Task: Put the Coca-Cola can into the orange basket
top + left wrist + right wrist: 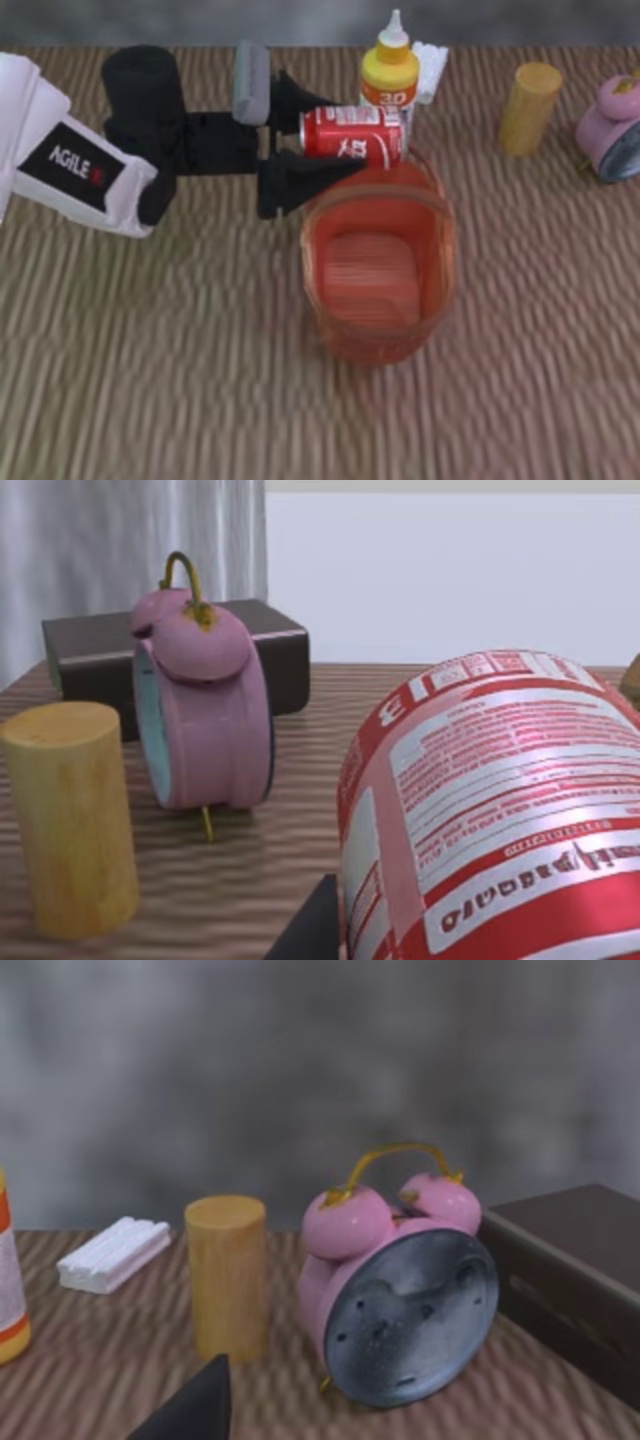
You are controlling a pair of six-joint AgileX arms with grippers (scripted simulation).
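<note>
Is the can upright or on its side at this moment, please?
On its side: the can lies lengthwise between the left gripper's fingers, above the basket's rim.

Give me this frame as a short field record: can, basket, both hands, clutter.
can: Coca-Cola can on its side, held above the far rim of the orange basket
basket: upright, nothing inside
left hand: shut on the can, reaching in from the table's left
right hand: not in the top view; only a dark fingertip shows in its wrist view
clutter: yellow glue bottle, white block, yellow cylinder, pink alarm clock, dark box
</note>
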